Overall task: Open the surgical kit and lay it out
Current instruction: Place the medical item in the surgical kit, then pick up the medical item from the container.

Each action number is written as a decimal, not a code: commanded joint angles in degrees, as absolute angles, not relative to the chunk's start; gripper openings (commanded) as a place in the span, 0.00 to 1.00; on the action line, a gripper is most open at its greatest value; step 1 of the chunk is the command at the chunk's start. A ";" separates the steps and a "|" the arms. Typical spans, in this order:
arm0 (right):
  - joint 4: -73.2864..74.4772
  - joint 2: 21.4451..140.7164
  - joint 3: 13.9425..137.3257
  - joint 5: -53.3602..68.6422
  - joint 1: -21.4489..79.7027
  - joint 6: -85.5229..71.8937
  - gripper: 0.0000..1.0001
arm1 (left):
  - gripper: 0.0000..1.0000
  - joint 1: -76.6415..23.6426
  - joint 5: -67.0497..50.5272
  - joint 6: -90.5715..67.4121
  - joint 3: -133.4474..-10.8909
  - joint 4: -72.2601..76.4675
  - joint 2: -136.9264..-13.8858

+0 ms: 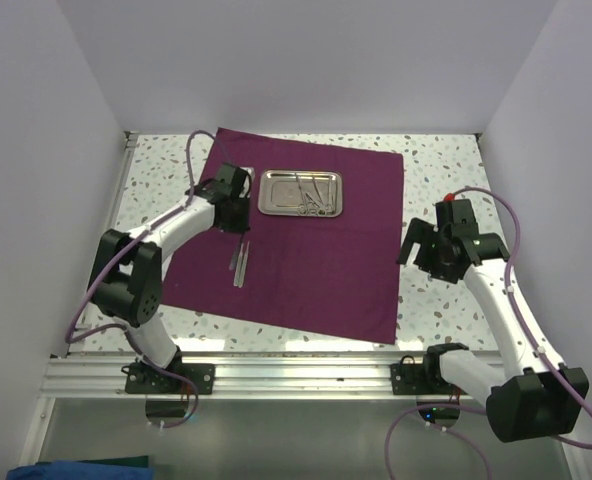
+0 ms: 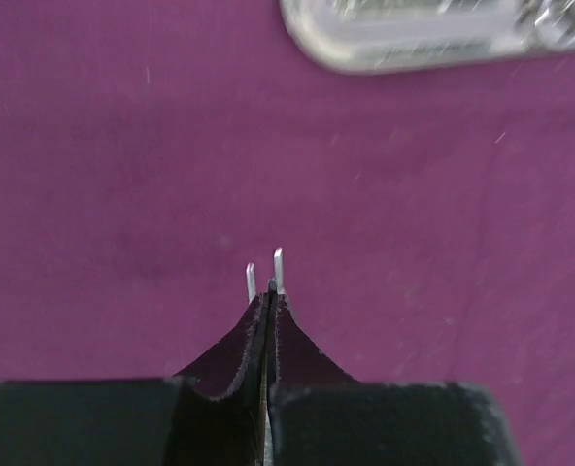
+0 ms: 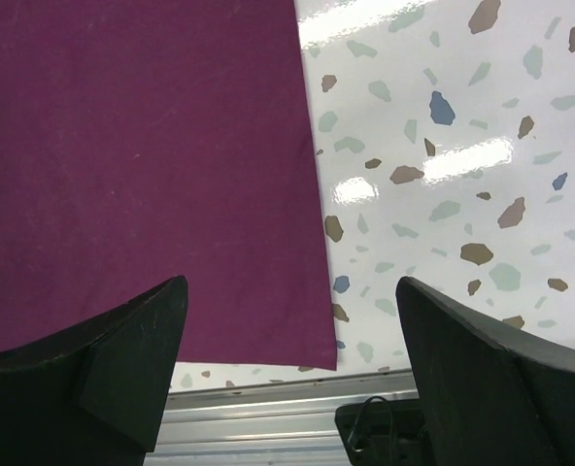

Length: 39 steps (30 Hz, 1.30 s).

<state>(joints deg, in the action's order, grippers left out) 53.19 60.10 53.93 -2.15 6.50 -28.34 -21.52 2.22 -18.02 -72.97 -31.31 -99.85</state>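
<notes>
- The right pincer point(image 3: 289, 286) gapes wide and holds nothing. The cloth point(image 3: 142, 146) edge runs right beneath it, with bare table point(image 3: 462, 146) to its right. Its forearm is bent low and the wrist tipped down, seemingly parked clear of the work.
- Two thin steel pieces point(image 1: 240, 262) lie side by side on the cloth, just nearer than the left pincer, likely the start of the laid-out row.
- The left pincer point(image 2: 268, 299) is clamped on tweezers point(image 2: 279, 264). Their tips poke past its fingers toward the cloth, probably for setting down there. The arm reaches forward, elbow raised, wrist pointing down.
- The tray point(image 1: 262, 193), just beyond and right of the left pincer, holds more instruments point(image 1: 311, 195).
</notes>
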 commanded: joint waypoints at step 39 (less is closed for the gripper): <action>43.42 116.27 113.81 2.46 21.71 -22.67 0.91 | 1.00 -19.53 -3.89 -29.62 -61.19 -16.11 -68.13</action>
